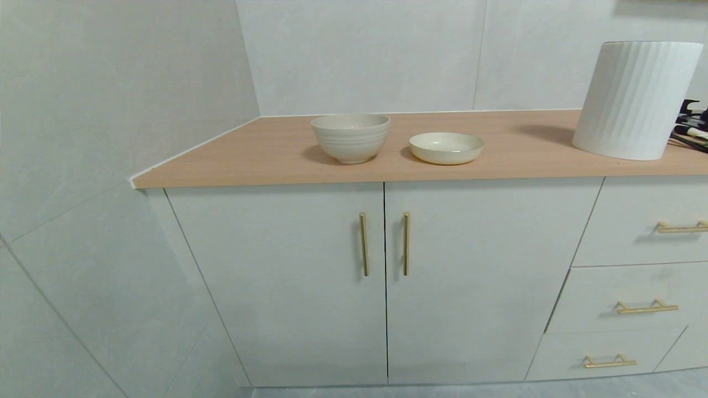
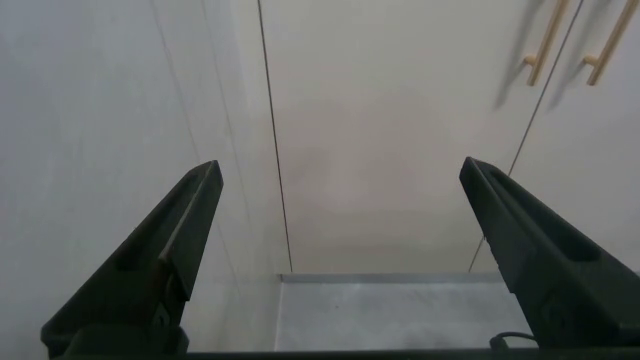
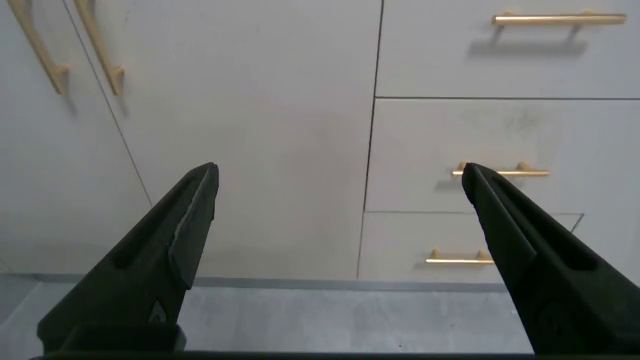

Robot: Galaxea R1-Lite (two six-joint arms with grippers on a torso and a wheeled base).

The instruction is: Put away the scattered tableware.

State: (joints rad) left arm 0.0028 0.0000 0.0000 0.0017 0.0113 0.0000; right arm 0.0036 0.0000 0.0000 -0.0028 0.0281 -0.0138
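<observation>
Matte black, wedge-shaped fingers, 2 each on left pincer and right pincer.

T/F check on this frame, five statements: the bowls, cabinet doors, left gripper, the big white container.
1. The deep ribbed bowl sits left of the shallow dish on the wooden countertop. True.
2. The shallow dish is stacked inside the deep ribbed bowl. False: they stand side by side, apart.
3. Both cabinet doors under the countertop are shut. True.
4. The left gripper holds the deep ribbed bowl. False: it is open and empty, down low facing the cabinet front.
5. The white ribbed container stands between the bowl and the dish. False: it stands at the countertop's right end, away from both.
</observation>
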